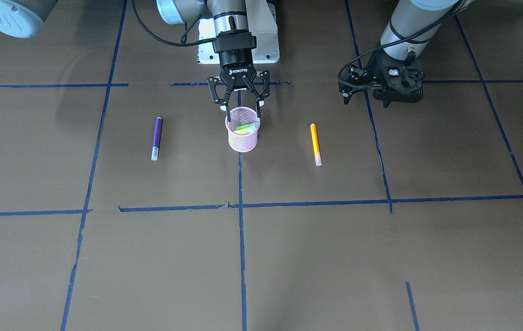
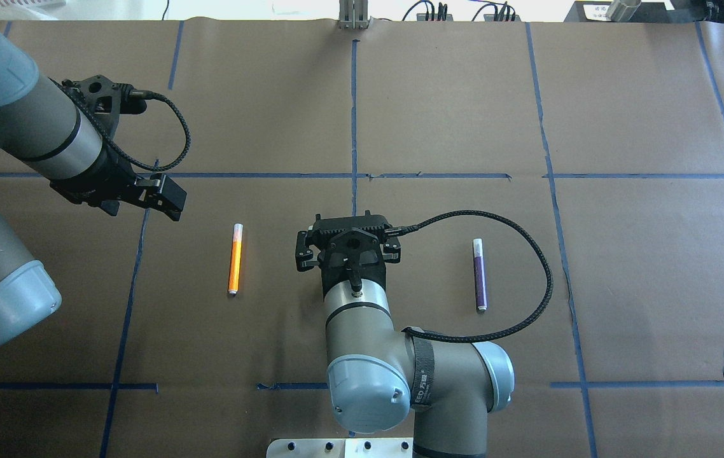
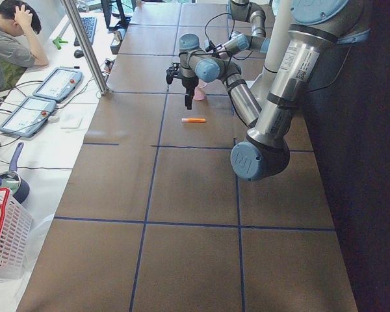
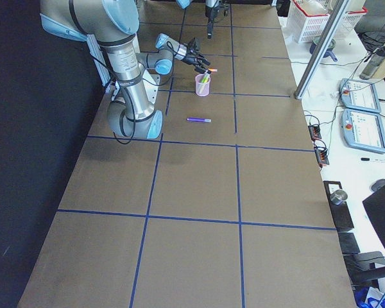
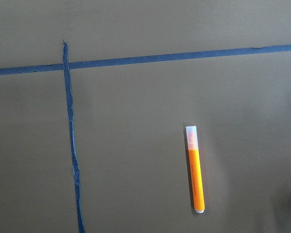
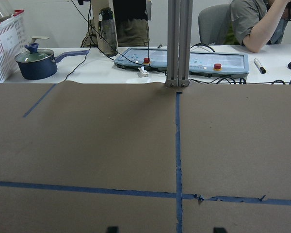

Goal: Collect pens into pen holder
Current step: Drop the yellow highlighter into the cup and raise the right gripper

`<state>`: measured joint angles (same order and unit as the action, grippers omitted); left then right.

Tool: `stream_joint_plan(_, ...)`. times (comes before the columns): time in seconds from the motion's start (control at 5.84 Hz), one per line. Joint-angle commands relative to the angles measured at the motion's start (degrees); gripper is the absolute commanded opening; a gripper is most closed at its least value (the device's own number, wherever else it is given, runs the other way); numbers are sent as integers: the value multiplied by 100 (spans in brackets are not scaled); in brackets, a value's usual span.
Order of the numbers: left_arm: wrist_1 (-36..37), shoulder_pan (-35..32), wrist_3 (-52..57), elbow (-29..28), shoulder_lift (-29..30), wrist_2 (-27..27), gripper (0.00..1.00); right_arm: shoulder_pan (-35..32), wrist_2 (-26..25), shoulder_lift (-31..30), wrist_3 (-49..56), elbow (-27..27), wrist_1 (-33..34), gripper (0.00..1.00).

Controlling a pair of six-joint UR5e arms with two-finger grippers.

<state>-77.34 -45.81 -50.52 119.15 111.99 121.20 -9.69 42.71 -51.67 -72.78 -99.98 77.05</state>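
Note:
The pink mesh pen holder [image 1: 242, 135] stands upright at the table's middle, with a green and a yellow pen [image 1: 247, 128] leaning inside it. My right gripper [image 1: 242, 107] hangs open right above its rim with nothing between the fingers; in the overhead view the wrist hides the holder. The purple pen [image 1: 156, 138] lies flat on the side of my right arm, also seen from overhead [image 2: 478, 273]. On the other side lies the orange pen [image 1: 315, 144], which shows in the left wrist view [image 5: 195, 170]. My left gripper [image 2: 168, 197] hovers apart from the orange pen; it is open.
Blue tape lines [image 1: 241, 230] divide the brown paper table into squares. The robot's white base plate [image 1: 268, 50] sits behind the holder. Beyond the far edge a bench holds teach pendants [image 6: 184, 58], a pot [image 6: 36, 63] and a white basket, with a seated person [image 3: 13, 39].

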Motion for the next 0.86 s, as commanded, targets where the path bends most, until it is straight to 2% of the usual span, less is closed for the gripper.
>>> stream_joint_plan(0.0, -1, 2, -19, 3, 7, -9, 100, -338, 899, 17, 44, -536, 612, 100)
stream_joint_plan(0.17, -1, 2, -20, 3, 24, -9, 100, -724, 1889, 26, 79, -1001, 1279, 100)
stream_joint_plan(0.34, -44, 46, -228, -23, 33, -52, 100, -1084, 2882, 8, 80, -1041, 1390, 100)
stream_joint_plan(0.51, -62, 81, -335, -59, 68, -79, 100, -1619, 4162, 17, 97, -1041, 2000, 100)
stream_joint_plan(0.68, -71, 264, -371, -102, 77, -392, 100, -1981, 4888, 0, 237, -1041, 2224, 100)
